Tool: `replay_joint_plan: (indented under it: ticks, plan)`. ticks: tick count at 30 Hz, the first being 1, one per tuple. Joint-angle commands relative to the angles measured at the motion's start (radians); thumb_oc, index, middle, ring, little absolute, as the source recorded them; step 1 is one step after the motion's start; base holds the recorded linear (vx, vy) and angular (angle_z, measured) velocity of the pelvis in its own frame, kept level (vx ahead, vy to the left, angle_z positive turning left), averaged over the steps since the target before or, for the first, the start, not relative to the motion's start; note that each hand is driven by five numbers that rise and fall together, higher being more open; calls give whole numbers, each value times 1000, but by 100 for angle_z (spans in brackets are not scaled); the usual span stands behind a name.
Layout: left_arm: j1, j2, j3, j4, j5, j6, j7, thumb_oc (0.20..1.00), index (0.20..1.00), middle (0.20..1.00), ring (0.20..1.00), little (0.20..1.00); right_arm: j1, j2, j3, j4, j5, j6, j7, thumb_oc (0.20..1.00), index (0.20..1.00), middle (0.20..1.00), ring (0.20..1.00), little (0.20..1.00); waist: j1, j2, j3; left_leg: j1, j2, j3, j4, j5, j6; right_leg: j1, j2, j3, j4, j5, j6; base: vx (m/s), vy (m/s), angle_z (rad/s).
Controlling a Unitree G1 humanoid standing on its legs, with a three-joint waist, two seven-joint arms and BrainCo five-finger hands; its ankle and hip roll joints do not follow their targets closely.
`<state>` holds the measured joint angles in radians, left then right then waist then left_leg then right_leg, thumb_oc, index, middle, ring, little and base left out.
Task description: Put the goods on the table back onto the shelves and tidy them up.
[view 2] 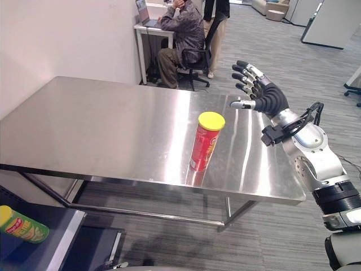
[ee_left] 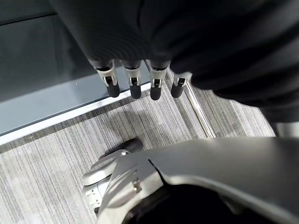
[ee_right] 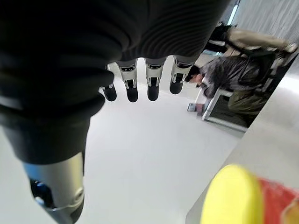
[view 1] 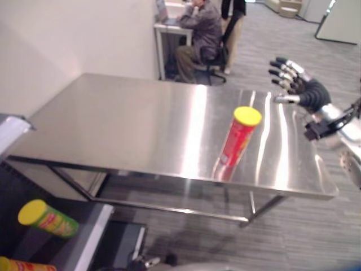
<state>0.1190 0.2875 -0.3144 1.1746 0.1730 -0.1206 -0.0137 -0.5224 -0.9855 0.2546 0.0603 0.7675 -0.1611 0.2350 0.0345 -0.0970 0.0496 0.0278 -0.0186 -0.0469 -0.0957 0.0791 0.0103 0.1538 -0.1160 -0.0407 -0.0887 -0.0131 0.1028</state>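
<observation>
Red canister (view 2: pixel 204 148) upright on tabletop (view 2: pixel 101 130), judged light, rigid, slick: I'd grip mid-body; right hand (view 2: pixel 264 96) spread, empty.

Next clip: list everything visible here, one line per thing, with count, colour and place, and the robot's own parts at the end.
Table: one, bare steel, centre of the scene.
Red can: one, red with a yellow lid, upright on the table near its front edge.
Green can: one, green with a yellow lid, upright on the shelf.
Shelf: one, dark with a pale edge, lower left beside the table; a second can shows partly at its front corner.
Desk: one, white, beyond the table, laptop on top.
Seated person: one, grey jacket, at the desk; another person stands just behind.
Right hand: one, fingers straight, raised above the table's right side, apart from the red can.
Left hand: one, fingers straight, above the carpet, holding nothing.
</observation>
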Motion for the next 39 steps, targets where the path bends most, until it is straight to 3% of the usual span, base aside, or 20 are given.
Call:
replay_joint_plan:
  ticks: [1,22,39]
  plan:
    - [37,-24,-75,50,-14,-8,-25,1000,1000,1000,1000,1000,-37,-54,25,-25,13,-28,16,1000,1000,1000,1000,1000,63,28,-53,45,52,-46,8,-119,-34,-74,-36,-2,16,34,47,0,0,0]
    - [74,-37,-44,27,-44,-17,-47,1000,1000,1000,1000,1000,6,-141,151,-51,-131,5,98,1000,1000,1000,1000,1000,68,27,-39,39,61,-62,8,-115,-40,-75,-33,-11,16,30,46,1,0,0]
    - [74,-45,-55,30,-80,-8,-42,1000,1000,1000,1000,1000,-92,-29,228,92,-201,20,33,1000,1000,1000,1000,1000,82,26,-31,40,61,-65,8,-115,-36,-73,-32,-14,19,26,42,0,0,0]
